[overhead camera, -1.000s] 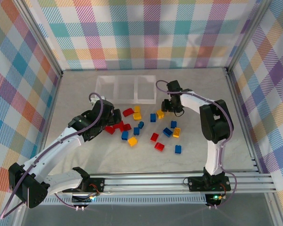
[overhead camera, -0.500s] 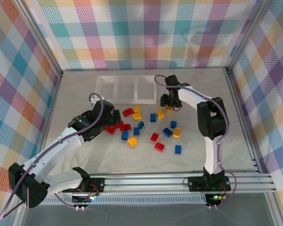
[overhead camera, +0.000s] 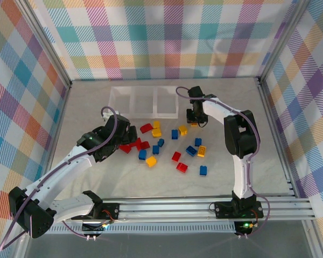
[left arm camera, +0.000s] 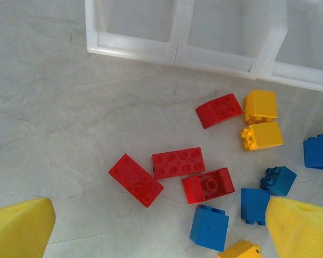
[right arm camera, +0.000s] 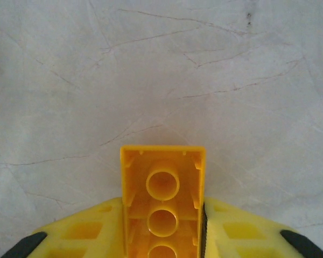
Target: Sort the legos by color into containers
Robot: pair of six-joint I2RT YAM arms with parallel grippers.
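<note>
One yellow brick [right arm camera: 162, 188] of the legos is clamped between the yellow fingers [right arm camera: 86, 231] of the right gripper [right arm camera: 162, 207]. It sits low in the middle of the right wrist view, its hollow underside with round tubes turned to the camera and the grey veined table [right arm camera: 161, 80] behind it. In the top view this gripper hangs right of centre, just off the right end of the tray [overhead camera: 131, 102], a clear whitish row of three square compartments lying in the upper middle of the frame. The other legos [overhead camera: 161, 145] lie loose on the table below the tray, around the centre of the top view. A cluster of red bricks [overhead camera: 137, 144] is at the left, two yellow bricks [overhead camera: 156, 128] lie one above the other near the tray, blue bricks [overhead camera: 155, 150] are scattered through the middle, and more red, blue and yellow pieces lie towards the lower right. The left gripper [overhead camera: 130, 134] is left of centre beside the red cluster, with its jaws spread wide apart and nothing between them. In the left wrist view its two yellow fingers [left arm camera: 19, 228] occupy the bottom corners, the red bricks lie in the middle of the frame, yellow and blue ones are to the right, and the tray's front wall runs along the top edge.
</note>
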